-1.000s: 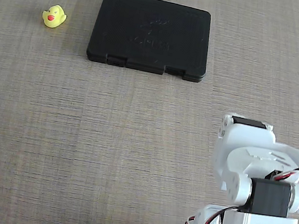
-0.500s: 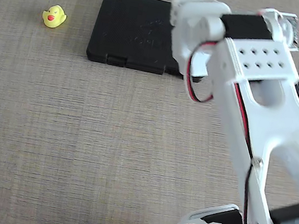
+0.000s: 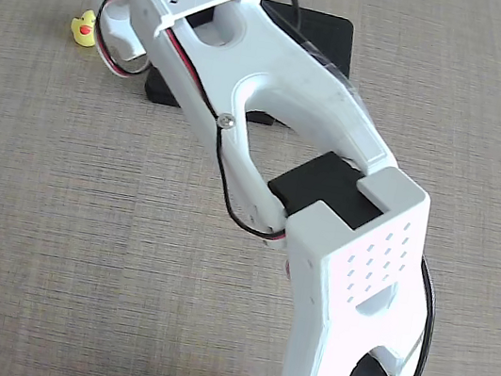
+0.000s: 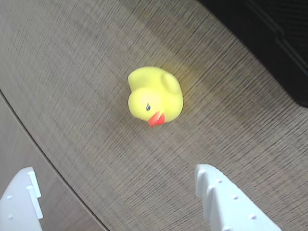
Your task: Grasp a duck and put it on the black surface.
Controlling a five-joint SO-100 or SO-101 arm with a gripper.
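White gripper [image 4: 118, 199] agape above duck [image 4: 155, 95]

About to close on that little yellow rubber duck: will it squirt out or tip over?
The small yellow rubber duck looks rounded and glossy, so it may slip out of a shallow pinch. It seems light, so a one-sided touch would probably nudge or tip it on the woven brown tabletop. The open white tool has ridged fingers, which should help.

Yellow duck [image 4: 155, 96] upright on table, red-orange beak; black surface [image 3: 327, 38] flat nearby, apart.
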